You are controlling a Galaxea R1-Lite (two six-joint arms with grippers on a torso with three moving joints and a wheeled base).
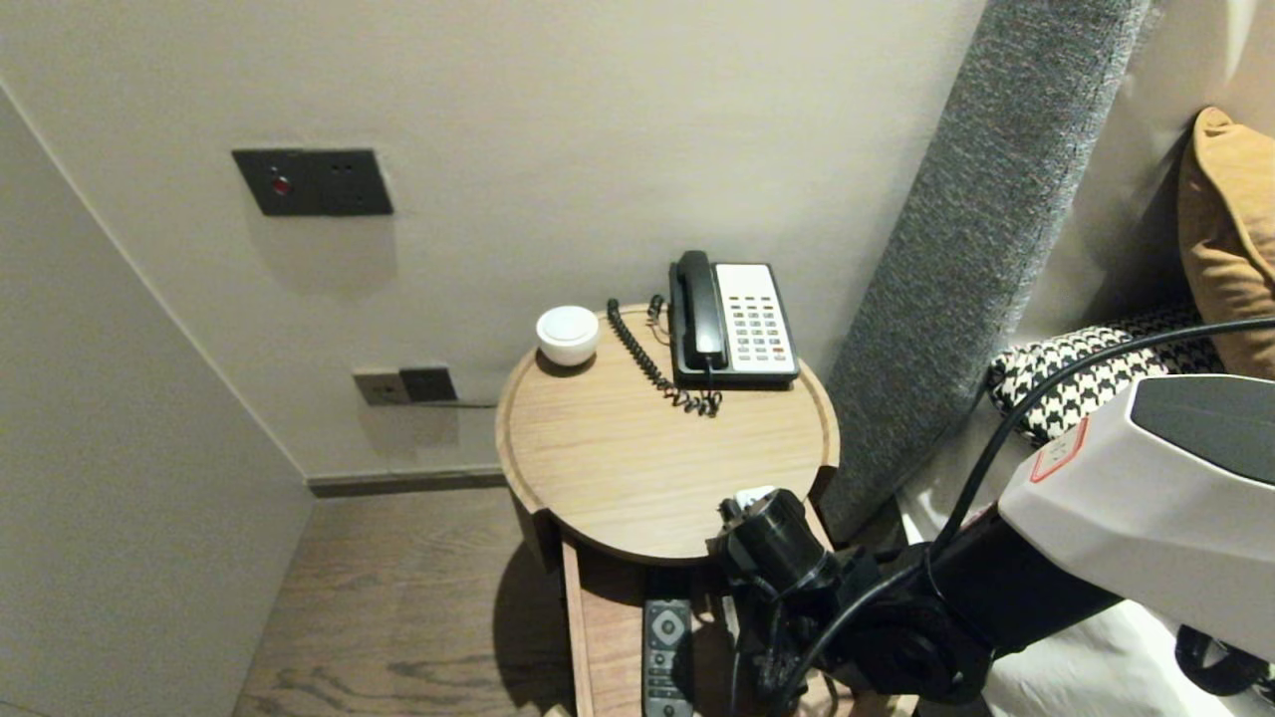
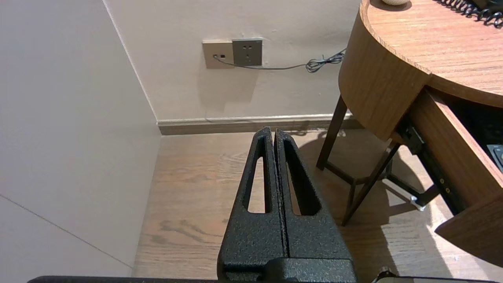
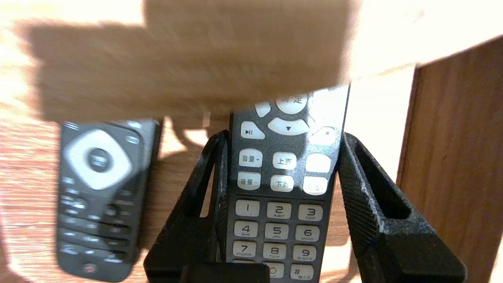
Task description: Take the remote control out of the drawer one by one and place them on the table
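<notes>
Bedside corner: a round wood counter (image 1: 637, 458) is standing against a beige wall, w/ a corded phone (image 1: 732, 319) and a white domed puck (image 1: 568, 334) sitting at its back edge and its drawer (image 1: 598, 637) hanging open below. Inside, the R gripper (image 3: 283, 137) is clamping a keypad remote (image 3: 281, 188) by both long edges; a 2nd remote (image 3: 98, 196) is lying just beside it. The L gripper (image 2: 274, 133), fingers pressed together, is hanging over plank flooring. Remotes: slim black plastic, pale keys; furniture: grained timber.
</notes>
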